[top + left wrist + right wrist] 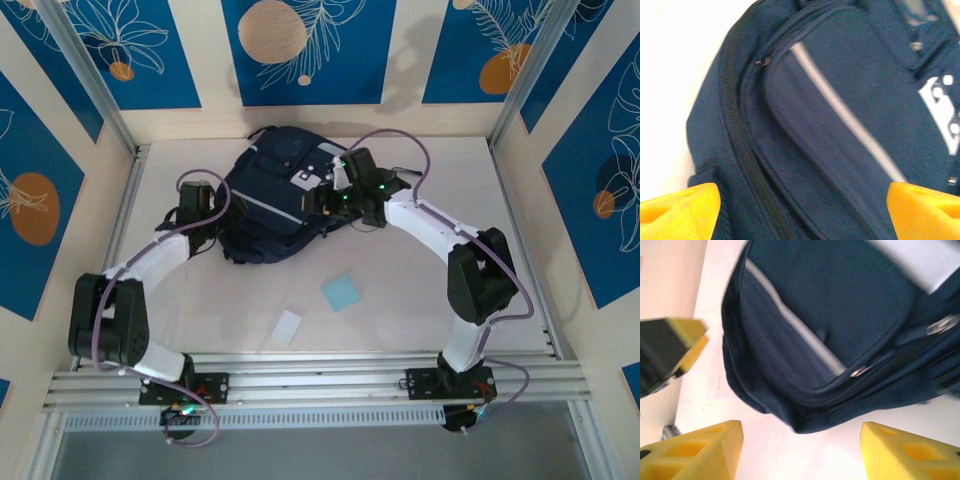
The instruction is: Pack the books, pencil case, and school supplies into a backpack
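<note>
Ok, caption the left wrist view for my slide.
Left pincer, open, over the navy-blue fabric backpack with grey trim stripe.

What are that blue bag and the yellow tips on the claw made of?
The backpack looks like matte woven navy fabric: visible weave, stitched seams. The right gripper's fingertips look like hard yellow plastic, perhaps printed, with hollow pockets.
</note>
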Controlling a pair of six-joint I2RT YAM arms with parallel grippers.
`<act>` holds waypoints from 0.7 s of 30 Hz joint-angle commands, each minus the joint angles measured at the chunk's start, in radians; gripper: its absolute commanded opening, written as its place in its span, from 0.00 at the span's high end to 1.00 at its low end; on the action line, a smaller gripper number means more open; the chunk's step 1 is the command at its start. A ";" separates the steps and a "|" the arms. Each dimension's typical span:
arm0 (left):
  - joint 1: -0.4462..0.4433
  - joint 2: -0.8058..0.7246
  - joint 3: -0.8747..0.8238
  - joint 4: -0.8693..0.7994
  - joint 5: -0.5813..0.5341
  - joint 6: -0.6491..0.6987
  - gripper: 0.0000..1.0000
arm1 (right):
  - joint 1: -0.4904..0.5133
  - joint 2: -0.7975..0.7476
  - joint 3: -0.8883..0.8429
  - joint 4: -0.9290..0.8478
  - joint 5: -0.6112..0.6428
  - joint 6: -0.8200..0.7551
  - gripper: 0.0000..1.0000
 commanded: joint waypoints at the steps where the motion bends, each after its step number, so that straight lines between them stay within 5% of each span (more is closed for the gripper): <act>1: -0.001 -0.066 -0.053 -0.041 0.063 0.010 0.14 | -0.023 0.055 0.062 -0.080 0.019 -0.149 0.32; 13: -0.053 0.066 -0.075 0.097 0.150 -0.083 0.16 | -0.049 0.342 0.271 -0.140 0.086 -0.273 0.31; 21: -0.055 0.128 -0.094 0.142 0.130 -0.100 0.16 | 0.009 0.256 0.045 -0.036 -0.032 -0.168 0.30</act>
